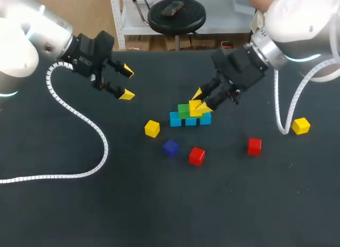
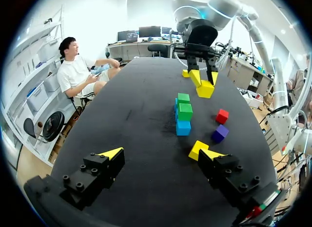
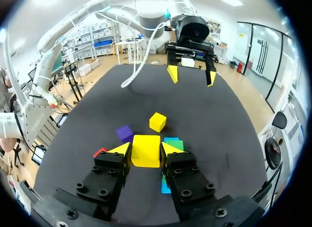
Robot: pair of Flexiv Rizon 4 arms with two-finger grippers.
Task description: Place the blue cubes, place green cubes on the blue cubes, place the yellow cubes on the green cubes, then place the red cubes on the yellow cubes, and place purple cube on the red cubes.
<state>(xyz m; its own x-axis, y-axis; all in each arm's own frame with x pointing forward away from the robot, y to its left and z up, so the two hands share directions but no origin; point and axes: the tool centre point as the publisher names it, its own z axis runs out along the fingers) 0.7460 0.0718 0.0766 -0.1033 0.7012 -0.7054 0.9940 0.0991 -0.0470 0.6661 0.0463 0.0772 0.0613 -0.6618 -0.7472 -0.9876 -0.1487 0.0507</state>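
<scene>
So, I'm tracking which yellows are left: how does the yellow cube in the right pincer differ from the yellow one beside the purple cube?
The held yellow cube is clamped in the right pincer, at the blue-and-green stack; the loose yellow cube lies on the table, ungripped, apart from the stack. Same colour, similar size.
</scene>
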